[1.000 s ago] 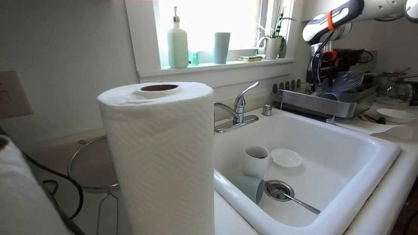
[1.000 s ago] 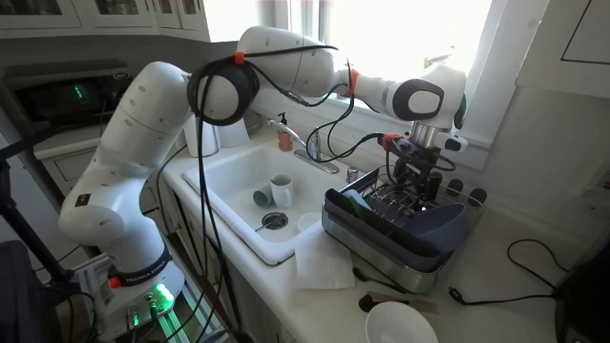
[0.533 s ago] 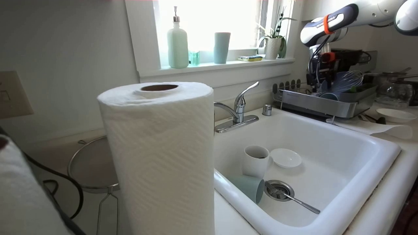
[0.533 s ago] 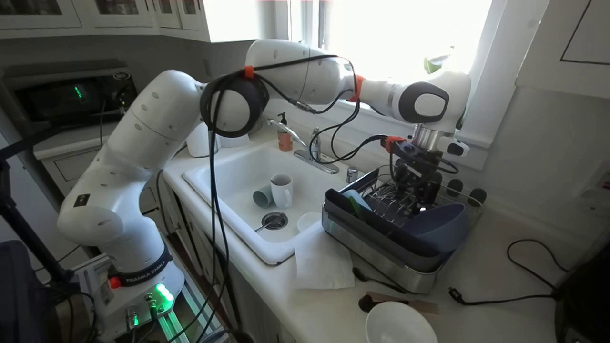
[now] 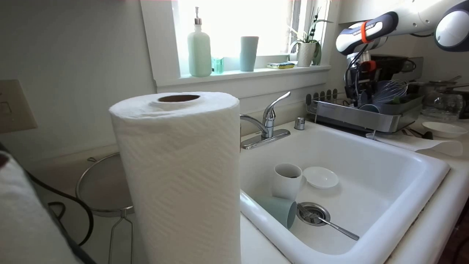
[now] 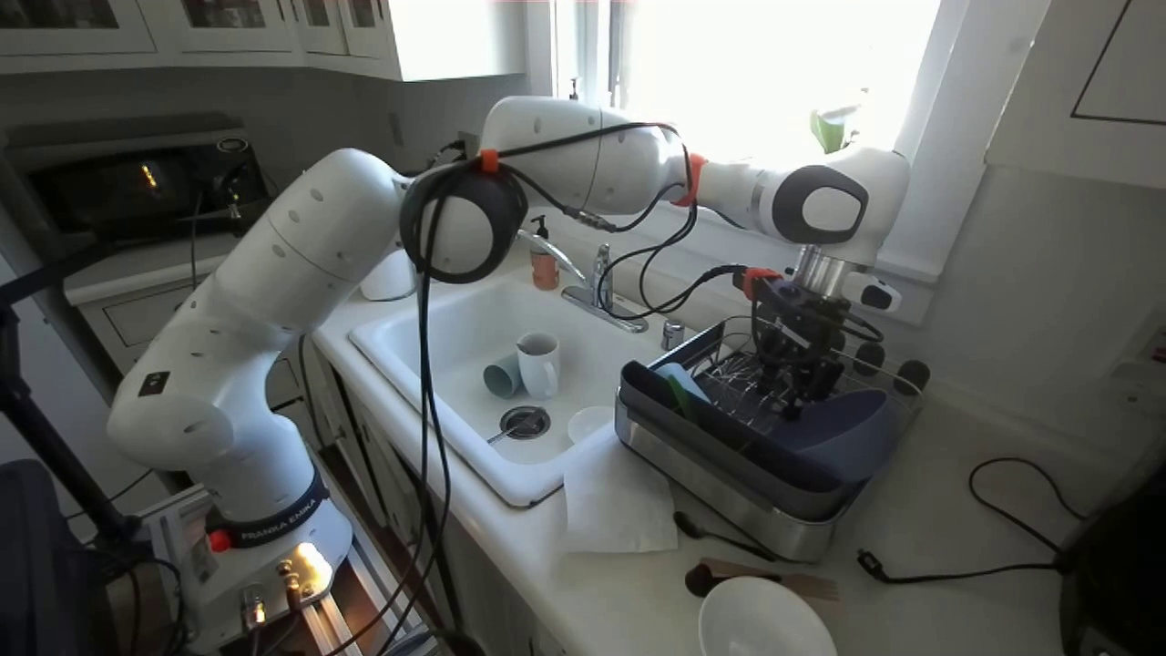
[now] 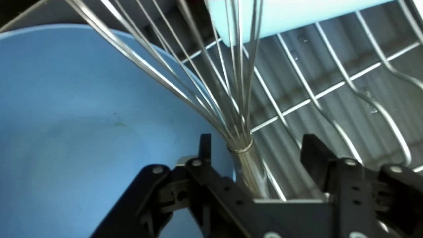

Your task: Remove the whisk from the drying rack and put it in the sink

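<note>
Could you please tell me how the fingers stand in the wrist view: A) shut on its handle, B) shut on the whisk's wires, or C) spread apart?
C, as gaps show between the fingers and the whisk handle: the blue bowl through one, the drying rack through the other.

You have: window, one, blown out white in both exterior views; sill, white, beneath it; wall, grey in shadow, bearing one beige wall plate; upper cabinets, white, glass-paned; countertop, pale; lower cabinets, white, dimly lit.
</note>
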